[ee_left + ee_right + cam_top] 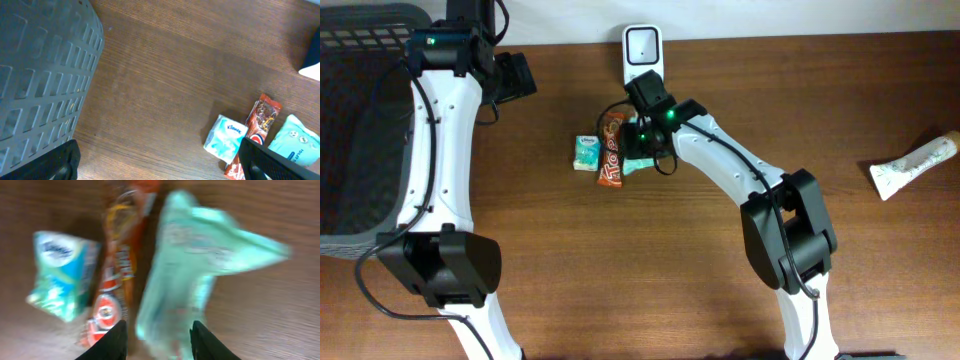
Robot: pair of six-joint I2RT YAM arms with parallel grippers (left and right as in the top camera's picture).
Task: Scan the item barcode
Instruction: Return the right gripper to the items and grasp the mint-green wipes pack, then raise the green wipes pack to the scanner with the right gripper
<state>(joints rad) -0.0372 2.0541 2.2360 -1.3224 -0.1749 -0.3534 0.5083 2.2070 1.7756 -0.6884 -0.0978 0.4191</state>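
Note:
Three items lie together mid-table: a Kleenex tissue pack, a red-orange chocolate bar and a mint-green soft pack. My right gripper is down over the mint-green pack, its jaws drawn in on either side of it; the wrist view is blurred. A white scanner stands just behind. Over bare wood to the left, my left gripper hangs wide open, holding nothing.
A dark grey mesh basket fills the far left. A white tube lies near the right edge. Bare wood runs along the table's front.

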